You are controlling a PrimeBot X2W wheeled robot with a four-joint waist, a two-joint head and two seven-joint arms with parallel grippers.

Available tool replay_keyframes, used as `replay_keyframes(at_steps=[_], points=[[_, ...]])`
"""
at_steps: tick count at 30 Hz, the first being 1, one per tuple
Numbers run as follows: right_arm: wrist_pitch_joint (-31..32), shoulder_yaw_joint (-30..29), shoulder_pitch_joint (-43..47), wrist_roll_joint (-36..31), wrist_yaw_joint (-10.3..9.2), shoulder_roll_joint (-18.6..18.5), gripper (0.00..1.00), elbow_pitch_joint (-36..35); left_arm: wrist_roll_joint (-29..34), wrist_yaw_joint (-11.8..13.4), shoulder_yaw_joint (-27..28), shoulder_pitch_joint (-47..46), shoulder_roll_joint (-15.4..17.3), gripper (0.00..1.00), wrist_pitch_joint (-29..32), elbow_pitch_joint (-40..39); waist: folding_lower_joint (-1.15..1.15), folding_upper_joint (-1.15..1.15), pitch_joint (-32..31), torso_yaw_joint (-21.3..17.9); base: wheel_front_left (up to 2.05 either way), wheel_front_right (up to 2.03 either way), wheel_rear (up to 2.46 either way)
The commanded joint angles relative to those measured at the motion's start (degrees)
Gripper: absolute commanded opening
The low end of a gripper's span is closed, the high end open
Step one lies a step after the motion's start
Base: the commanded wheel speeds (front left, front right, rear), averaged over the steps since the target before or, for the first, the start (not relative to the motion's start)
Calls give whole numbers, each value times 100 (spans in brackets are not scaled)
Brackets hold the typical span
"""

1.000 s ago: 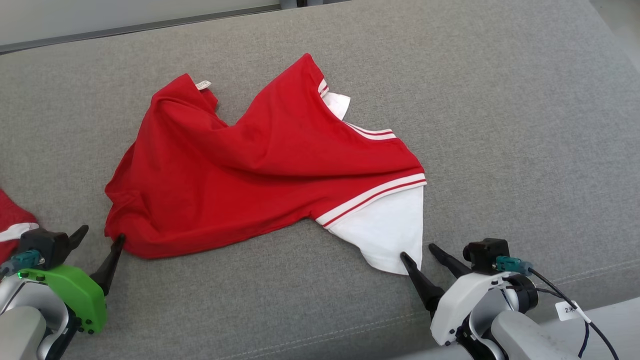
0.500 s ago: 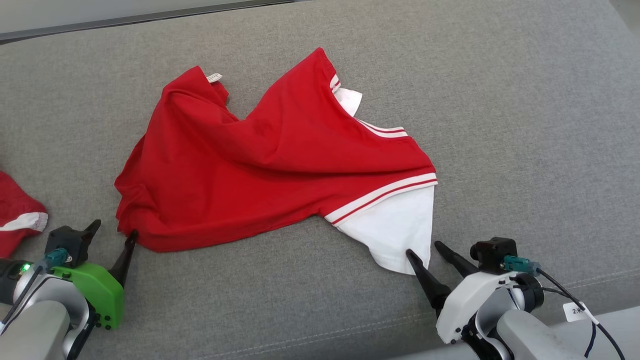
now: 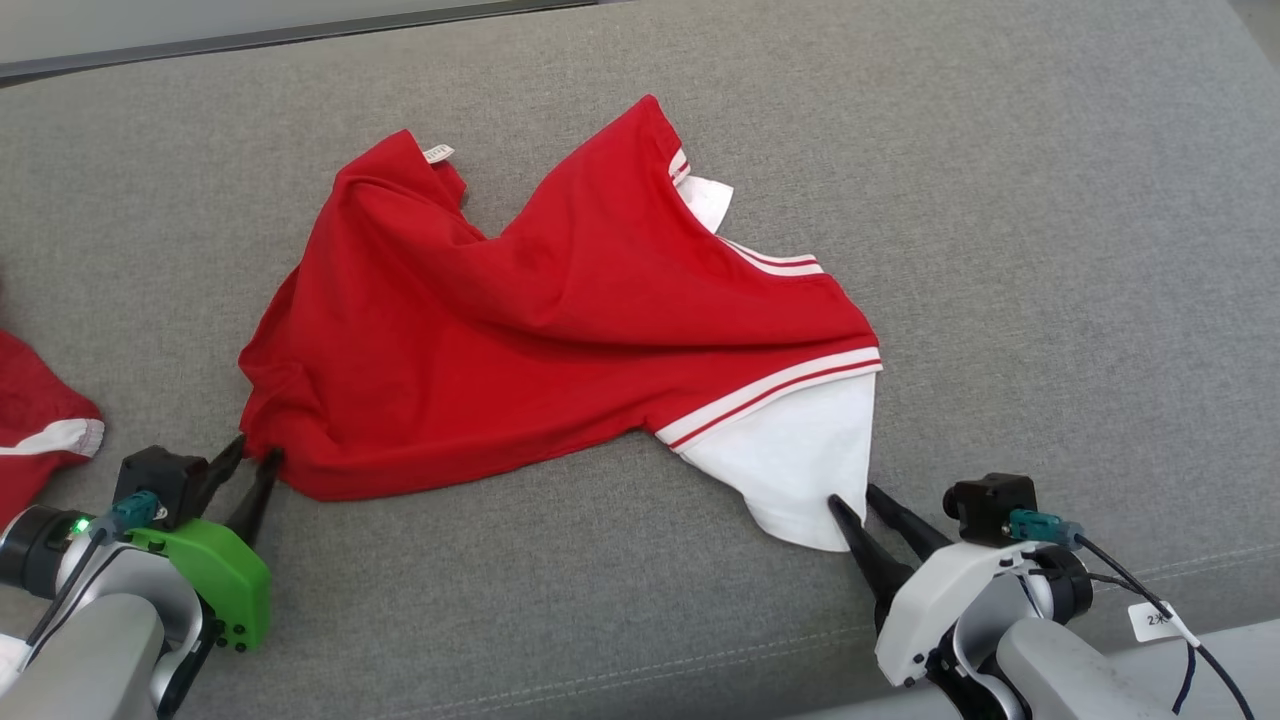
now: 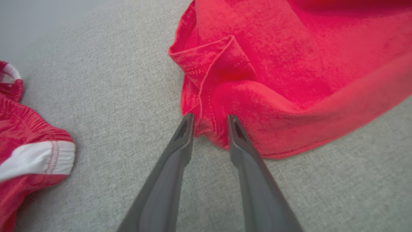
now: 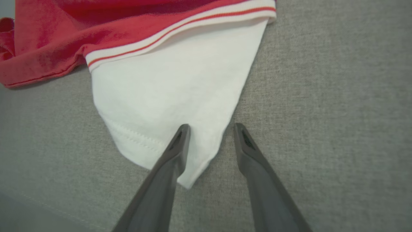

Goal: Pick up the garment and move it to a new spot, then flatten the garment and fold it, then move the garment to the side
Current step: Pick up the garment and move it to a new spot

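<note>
While gaping at lower left and right, straddling both ends of red shirt (image 3: 560,330) lying crosswise: left hand (image 3: 257,450) at hem (image 4: 209,129), right hand (image 3: 851,494) at white sleeve (image 3: 800,460).

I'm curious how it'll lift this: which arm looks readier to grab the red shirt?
Left, probably: the left fingers straddle a bunched hem fold of the red shirt, while the right fingers bracket just the thin tip of the white sleeve.

Grey cushion (image 3: 1000,200), second red garment (image 3: 35,400)
</note>
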Motion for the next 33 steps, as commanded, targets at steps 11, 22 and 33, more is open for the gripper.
replay_keyframes(at_steps=[11,22,33], points=[[-68,153,3,245,2,-39,0,-128,191,-72,240,134,-16,0,-22,-178,0,0,-132,89,0,0,0],[-164,267,-3,1191,1,-385,0,-915,541,30,586,393,264,0,-21,-1172,0,0,-436,187,0,0,0],[-23,258,-1156,2046,2,-839,0,-1680,613,-55,623,-503,799,0,482,-2140,0,0,-278,186,0,0,0]])
